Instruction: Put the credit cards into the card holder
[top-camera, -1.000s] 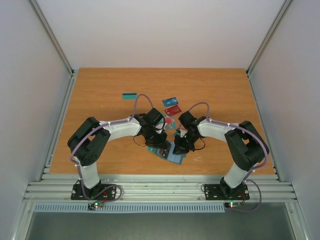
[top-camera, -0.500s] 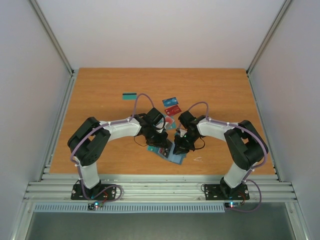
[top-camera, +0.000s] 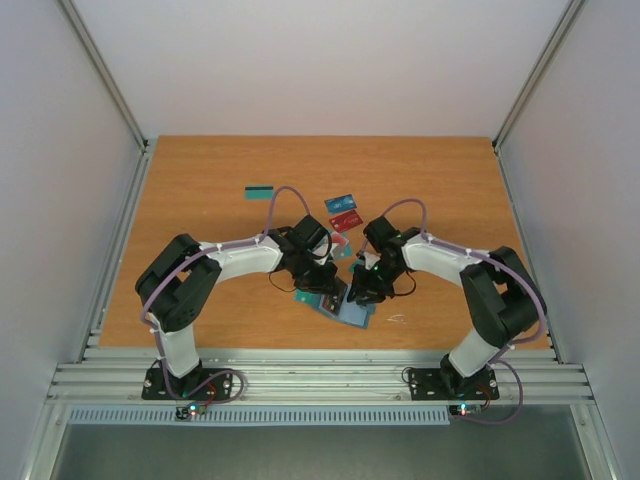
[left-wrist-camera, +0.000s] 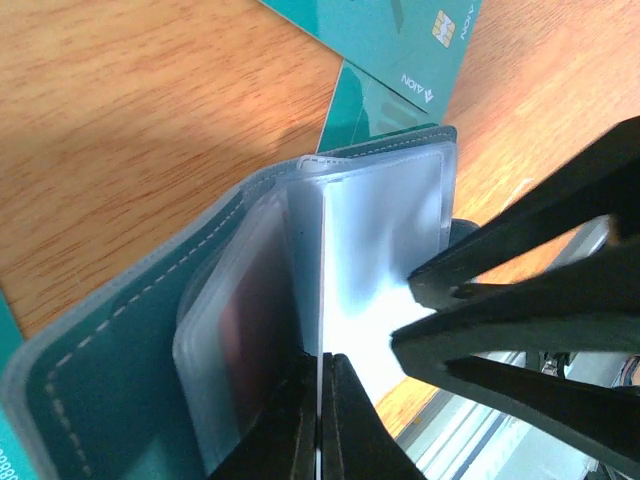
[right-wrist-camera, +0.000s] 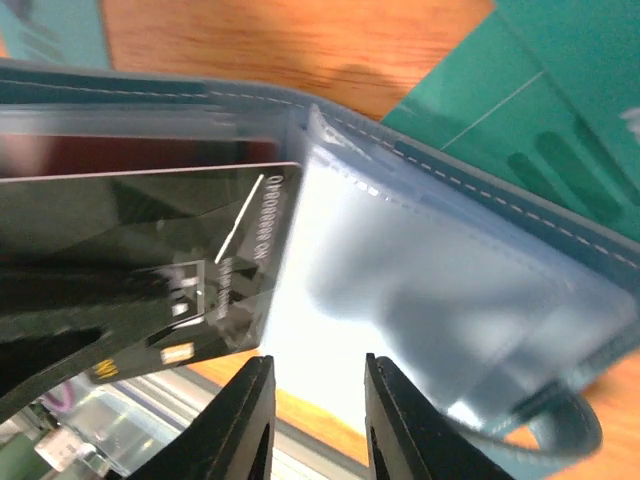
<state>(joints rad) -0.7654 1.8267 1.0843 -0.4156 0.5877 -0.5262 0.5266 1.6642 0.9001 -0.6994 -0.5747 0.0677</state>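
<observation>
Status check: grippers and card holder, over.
Left gripper shut on the black card. Right gripper open beside the black card. Teal cards lie under the holder, nothing in the way.

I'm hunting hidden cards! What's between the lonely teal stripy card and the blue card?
Top view: only bare wooden table and the left arm's thin purple cable loop between the flat teal striped card and flat blue card.

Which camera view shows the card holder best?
The left wrist view: the card holder stands open there, its stitched teal outside and clear sleeves sharp. The right wrist view shows it too close, partly blurred, with a black card against a sleeve. The top view shows only a small, mostly covered patch.
</observation>
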